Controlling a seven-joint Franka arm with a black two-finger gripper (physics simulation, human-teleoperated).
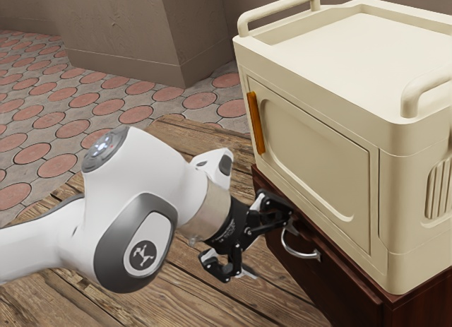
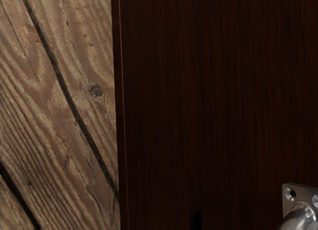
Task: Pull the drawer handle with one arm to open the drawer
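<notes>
My gripper (image 1: 272, 245) is open at the front of the dark red-brown drawer (image 1: 316, 288), one finger close to the drawer face and the other lower, over the wooden planks. A curved silver handle (image 1: 298, 253) juts from the drawer just beyond the fingers, on the exterior view's right of them; nothing shows gripped. Whether the upper finger touches the handle or drawer face I cannot tell. In the wrist view, the dark drawer front (image 2: 213, 101) faces my hand, with a metal end of the handle (image 2: 298, 215) partly visible in the corner.
A large cream cabinet (image 1: 311, 150) with an orange strip (image 1: 255, 122) on its door stands on top of the drawer unit. Wooden planks (image 1: 205, 299) lie beneath the arm, and a tiled floor (image 1: 134, 114) extends behind.
</notes>
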